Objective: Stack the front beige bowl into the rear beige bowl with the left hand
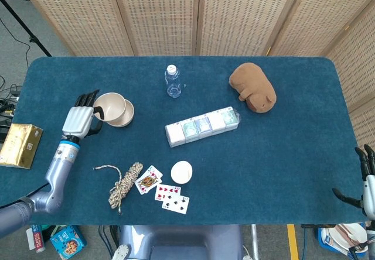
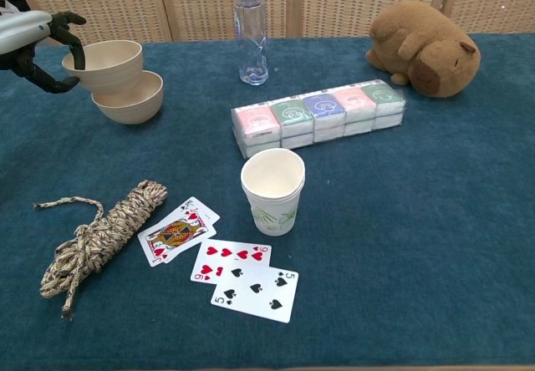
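Note:
My left hand (image 1: 80, 119) (image 2: 38, 47) pinches the rim of a beige bowl (image 1: 109, 105) (image 2: 104, 64) and holds it just above a second beige bowl (image 1: 125, 115) (image 2: 130, 100) that rests on the blue table (image 1: 281, 154). The held bowl overlaps the resting one from the left and sits slightly off centre; whether they touch I cannot tell. My right hand (image 1: 364, 178) hangs at the table's far right edge with its fingers spread and nothing in it.
A water bottle (image 1: 172, 82) stands behind centre. A tissue pack row (image 1: 203, 126), a plush capybara (image 1: 253, 87), a paper cup (image 2: 273, 190), playing cards (image 2: 230, 258) and a coiled rope (image 2: 100, 236) lie across the table. A yellow box (image 1: 20, 144) sits off the left edge.

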Robot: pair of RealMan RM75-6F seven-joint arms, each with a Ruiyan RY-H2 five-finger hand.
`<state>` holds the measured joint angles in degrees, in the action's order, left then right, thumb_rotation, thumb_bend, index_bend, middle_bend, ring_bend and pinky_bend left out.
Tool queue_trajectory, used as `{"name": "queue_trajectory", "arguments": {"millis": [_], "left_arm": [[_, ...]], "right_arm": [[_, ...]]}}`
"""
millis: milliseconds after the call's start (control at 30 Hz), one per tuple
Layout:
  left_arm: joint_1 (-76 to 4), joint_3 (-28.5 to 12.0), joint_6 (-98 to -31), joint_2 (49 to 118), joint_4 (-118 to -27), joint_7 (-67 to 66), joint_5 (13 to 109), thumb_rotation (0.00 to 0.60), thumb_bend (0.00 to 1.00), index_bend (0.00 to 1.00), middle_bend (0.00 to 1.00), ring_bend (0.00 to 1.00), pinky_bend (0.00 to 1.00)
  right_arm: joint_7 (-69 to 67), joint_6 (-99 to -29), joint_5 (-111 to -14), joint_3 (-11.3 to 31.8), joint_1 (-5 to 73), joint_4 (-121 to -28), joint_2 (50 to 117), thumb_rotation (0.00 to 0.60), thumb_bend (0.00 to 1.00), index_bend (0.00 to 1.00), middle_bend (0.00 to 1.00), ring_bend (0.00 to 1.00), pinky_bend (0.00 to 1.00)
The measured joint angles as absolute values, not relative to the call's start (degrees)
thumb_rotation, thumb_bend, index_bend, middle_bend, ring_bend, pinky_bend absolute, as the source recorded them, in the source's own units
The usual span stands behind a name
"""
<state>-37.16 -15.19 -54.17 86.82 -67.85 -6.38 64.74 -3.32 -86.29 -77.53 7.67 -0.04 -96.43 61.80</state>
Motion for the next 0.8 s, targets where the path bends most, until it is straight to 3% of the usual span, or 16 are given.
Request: {"name": "queue_trajectory", "arguments": {"millis": [567,800], "left_arm": [[-38.2,-14.0,-53.8,91.5,-60.3,-3.6,65.4,0.6,0.46,0.65,0.0,0.0,0.0],[-39.0,-14.1,-52.5,92.3,-59.3,-4.1,64.8,0.6,0.44,0.48,0.0,0.0,0.0]], "right_arm": [[-3.7,-86.2,-77.2,7.9,0.0,-96.6,61.7,0.6,0.0,0.0,0.0,0.0,0.0],[-3.5,-86.0,-77.0,7.9,0.1,-96.5,61.9,0.6,0.0,0.0,0.0,0.0,0.0]]}}
